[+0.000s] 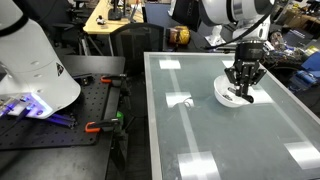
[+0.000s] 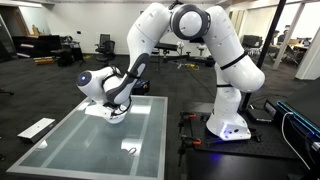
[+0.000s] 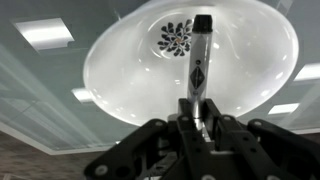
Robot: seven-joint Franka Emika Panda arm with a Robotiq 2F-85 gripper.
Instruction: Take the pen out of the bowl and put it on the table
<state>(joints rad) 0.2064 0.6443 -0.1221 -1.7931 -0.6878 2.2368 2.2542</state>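
Well apart from the claw, at the far left in an exterior view: white robot base [image 1: 35, 60] on a dark perforated bench [image 1: 60, 130], violet glow at its foot, orange-handled clamps [image 1: 97, 127] at the bench edge. Closer to the claw: glossy pale grey-green table [image 1: 200, 140], square light reflections across its top. Directly beneath the claw [image 1: 242, 94]: small white bowl [image 1: 224, 92] standing on the table, claw reaching down into it from above.

In an exterior view showing the whole robot: white arm [image 2: 200, 40] arching high over the table and bending down to the claw. Nearer the camera than the claw, a small dark curled item [image 2: 130, 150] on the table top, too small to identify.

Wrist view, left to right: bright reflections on the table beyond the bowl's rim, bowl filling most of the picture just below the claw. Dark petal-like mark [image 3: 177, 37] on the bowl's inside, beside the pen's far end. Silver pen [image 3: 199, 65] with a black cap and a dark printed diamond, stretching from the far part of the bowl straight back to the claw. Near end of the pen lodged between the two fingers [image 3: 216, 125], both pressed close against it: claw closed around the pen, pen inside the bowl's outline, not on the table.
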